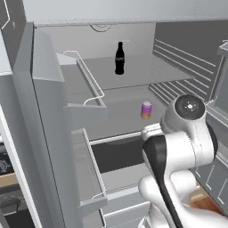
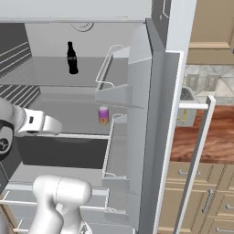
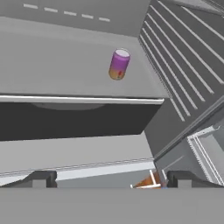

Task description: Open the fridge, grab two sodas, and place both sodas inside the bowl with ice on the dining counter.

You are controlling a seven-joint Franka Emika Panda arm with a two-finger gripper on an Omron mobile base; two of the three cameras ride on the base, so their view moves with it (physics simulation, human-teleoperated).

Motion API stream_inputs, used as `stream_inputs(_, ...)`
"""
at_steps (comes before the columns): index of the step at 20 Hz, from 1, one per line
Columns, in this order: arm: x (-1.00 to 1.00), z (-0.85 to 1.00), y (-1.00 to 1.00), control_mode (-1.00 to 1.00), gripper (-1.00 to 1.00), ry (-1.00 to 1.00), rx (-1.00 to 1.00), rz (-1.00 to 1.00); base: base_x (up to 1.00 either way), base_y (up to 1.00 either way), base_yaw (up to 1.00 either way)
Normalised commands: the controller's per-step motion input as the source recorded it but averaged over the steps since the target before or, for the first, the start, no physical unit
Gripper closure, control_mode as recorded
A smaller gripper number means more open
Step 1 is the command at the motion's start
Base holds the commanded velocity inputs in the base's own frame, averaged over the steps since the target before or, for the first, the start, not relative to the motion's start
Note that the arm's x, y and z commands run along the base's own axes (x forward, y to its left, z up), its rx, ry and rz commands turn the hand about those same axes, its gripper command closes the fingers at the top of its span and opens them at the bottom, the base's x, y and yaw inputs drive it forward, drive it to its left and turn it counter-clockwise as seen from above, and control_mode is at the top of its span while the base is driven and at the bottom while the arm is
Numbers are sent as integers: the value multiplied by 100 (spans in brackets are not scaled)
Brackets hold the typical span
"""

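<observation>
The tall pale grey fridge [image 1: 44, 133] stands open, but the dark slim-necked bottle [image 1: 119, 58] on the upper shelf and purple can [image 3: 119, 64] near the middle shelf's front edge remain unpicked, claw [image 3: 109, 179] wide and empty.

Pale grey fridge [image 1: 49, 133], near-black bottle [image 1: 119, 58], purple can [image 3: 119, 64] (orange base)

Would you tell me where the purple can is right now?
The purple can stands upright on the fridge's middle shelf, one shelf below the dark bottle and nearer the front; in the hand view it sits ahead, upper centre.
</observation>
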Motion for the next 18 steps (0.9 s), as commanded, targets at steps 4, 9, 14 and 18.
stream_inputs(4,57,-55,0,-100,-100,-9,-8,0,0,0,0)
stream_inputs(9,42,-70,-11,-100,-100,-6,-1,0,0,0,0)
stream_inputs(14,31,-36,-32,-100,-100,-18,0,0,0,0,0)
stream_inputs(18,25,-35,-29,-100,-100,-28,0,3,0,0,0)
